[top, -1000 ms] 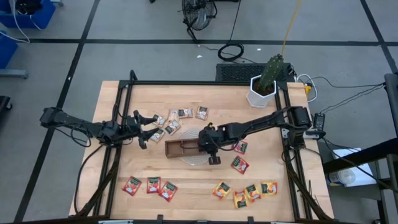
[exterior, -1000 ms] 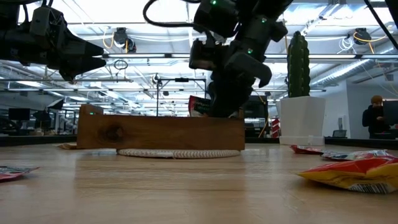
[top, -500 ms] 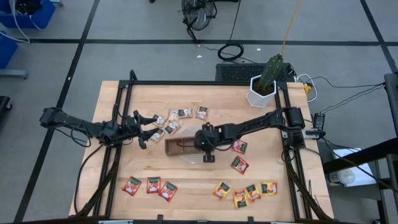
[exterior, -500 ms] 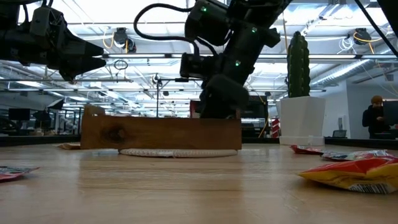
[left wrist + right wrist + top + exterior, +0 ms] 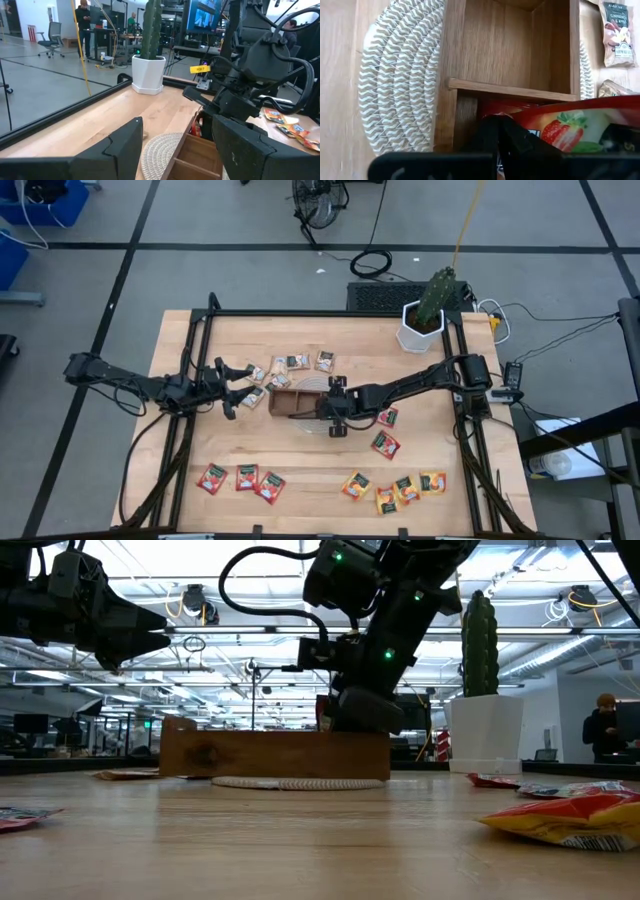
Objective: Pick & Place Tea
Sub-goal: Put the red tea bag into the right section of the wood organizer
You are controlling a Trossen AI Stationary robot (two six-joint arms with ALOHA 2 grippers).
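The right gripper (image 5: pixel 335 412) hangs over the near end of the wooden tray (image 5: pixel 290 402) at mid-table, fingers pinched on a red tea sachet (image 5: pixel 580 127), while the left gripper (image 5: pixel 228 388) waits beside the beige sachets (image 5: pixel 283 370), fingers spread and empty; more red sachets (image 5: pixel 240 478) and orange-yellow sachets (image 5: pixel 395 488) lie along the table's front edge. At table height, the right arm reaches down behind the tray's wall (image 5: pixel 280 754), which sits on a woven mat (image 5: pixel 295 782). The left wrist view looks across the mat toward a potted cactus (image 5: pixel 149 45). The right wrist view shows the red sachet at the tray's end compartment.
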